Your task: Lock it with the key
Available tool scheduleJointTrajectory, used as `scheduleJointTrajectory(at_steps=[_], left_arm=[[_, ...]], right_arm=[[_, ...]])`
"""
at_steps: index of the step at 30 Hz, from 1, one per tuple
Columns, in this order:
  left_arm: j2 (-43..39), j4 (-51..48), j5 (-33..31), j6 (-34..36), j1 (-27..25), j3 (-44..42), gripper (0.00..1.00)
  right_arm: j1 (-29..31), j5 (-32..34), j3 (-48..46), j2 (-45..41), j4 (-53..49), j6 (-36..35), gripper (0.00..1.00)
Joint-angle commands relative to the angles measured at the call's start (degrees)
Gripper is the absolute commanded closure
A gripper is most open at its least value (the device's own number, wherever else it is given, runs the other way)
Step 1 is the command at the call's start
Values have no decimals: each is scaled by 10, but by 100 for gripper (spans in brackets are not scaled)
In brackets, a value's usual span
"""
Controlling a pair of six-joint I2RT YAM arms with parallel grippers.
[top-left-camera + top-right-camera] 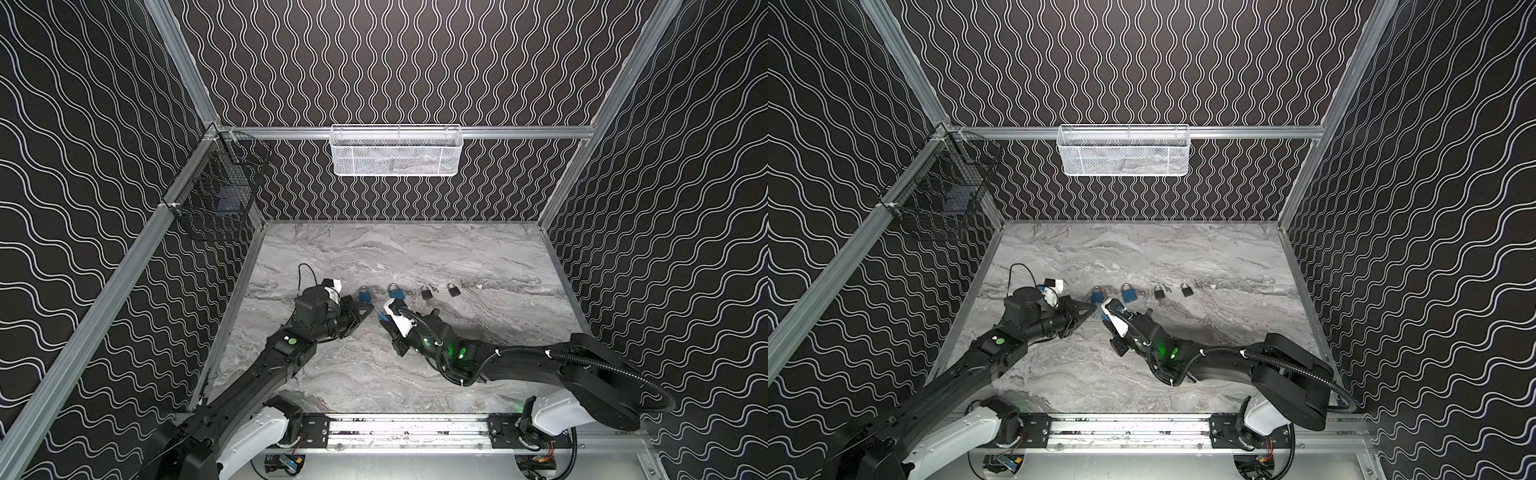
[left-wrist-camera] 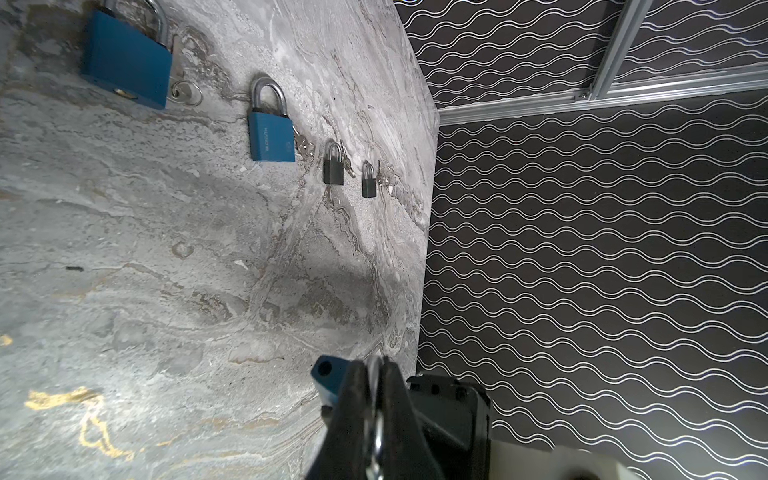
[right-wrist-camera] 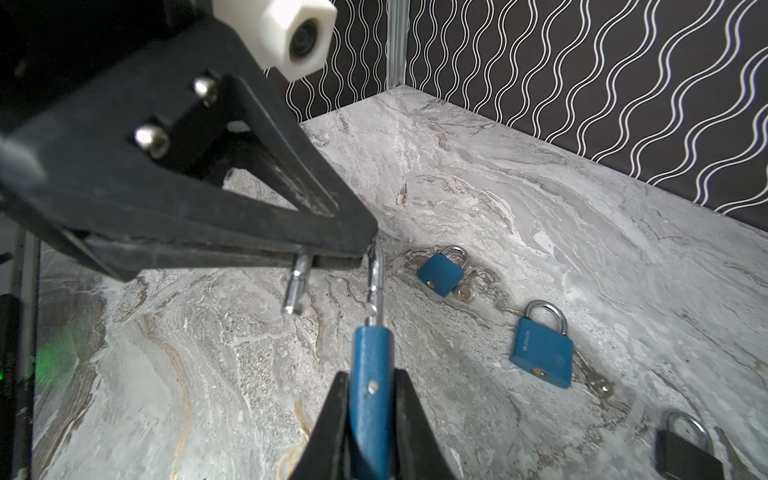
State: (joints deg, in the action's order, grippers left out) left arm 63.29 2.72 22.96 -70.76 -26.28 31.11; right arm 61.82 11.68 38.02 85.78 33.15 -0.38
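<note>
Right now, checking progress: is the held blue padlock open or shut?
Open: the padlock has its shackle pulled out, with the free end clear of the body.

rear rail [image 1: 519,132]: white mesh basket [image 1: 396,151] hanging | left rail [image 1: 124,266]: black wire basket [image 1: 218,187], dark blue item [image 1: 227,199] inside | worktop [image 1: 415,257]: grey marble-look | walls [image 1: 374,62]: black, white wavy lines

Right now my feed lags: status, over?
Left gripper clamps shackle. Right gripper clamps blue padlock body, shackle unlatched. Four other padlocks lie clear beyond.
</note>
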Motion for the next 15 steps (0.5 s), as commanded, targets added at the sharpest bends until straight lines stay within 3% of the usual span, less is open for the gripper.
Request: scheduleJointTrajectory(at_steps=[1, 7, 15], left_arm=[[-1, 34, 9, -3, 0, -1, 100], [12, 74, 23, 49, 0, -17, 100], [36, 177, 55, 129, -1, -43, 100]], right_arm=[[-3, -9, 6, -1, -1, 4, 92], [-34, -84, 23, -39, -32, 63, 100], [-128, -292, 45, -79, -58, 202, 100]])
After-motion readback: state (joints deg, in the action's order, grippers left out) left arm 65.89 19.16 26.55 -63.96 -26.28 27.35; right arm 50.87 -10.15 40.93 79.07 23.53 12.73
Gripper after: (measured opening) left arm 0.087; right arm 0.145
